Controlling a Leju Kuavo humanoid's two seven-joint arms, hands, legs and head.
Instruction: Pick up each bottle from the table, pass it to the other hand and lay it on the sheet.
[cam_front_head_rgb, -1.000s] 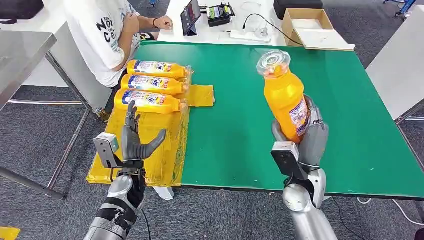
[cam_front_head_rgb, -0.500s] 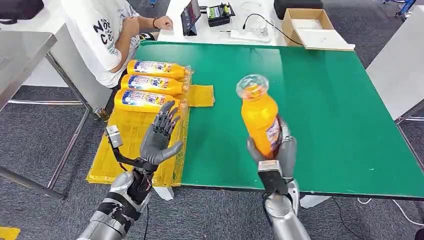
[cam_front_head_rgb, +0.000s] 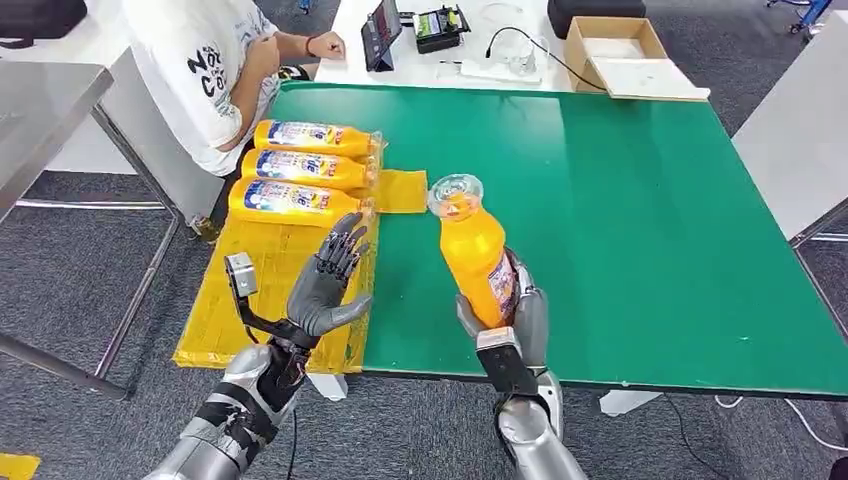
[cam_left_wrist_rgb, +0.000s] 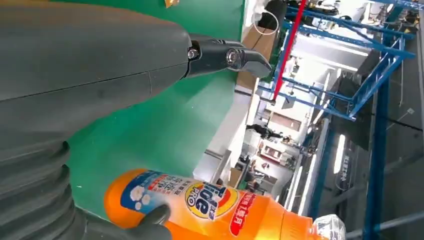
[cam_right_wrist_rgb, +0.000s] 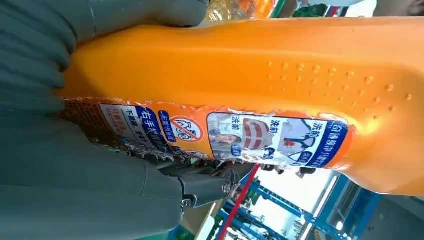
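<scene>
One orange bottle (cam_front_head_rgb: 476, 258), upright in the right hand (cam_front_head_rgb: 508, 312), stands just beside the left hand's (cam_front_head_rgb: 322, 288) spread, empty fingers (cam_front_head_rgb: 345, 240).

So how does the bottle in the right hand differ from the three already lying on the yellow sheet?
The held bottle stands nearly upright, cap up, gripped near its base by the right hand over the green table. The three bottles lie on their sides in a row on the yellow sheet, touched by no hand. The left hand is spread and holds nothing. All four are orange with clear caps and matching labels.
</scene>
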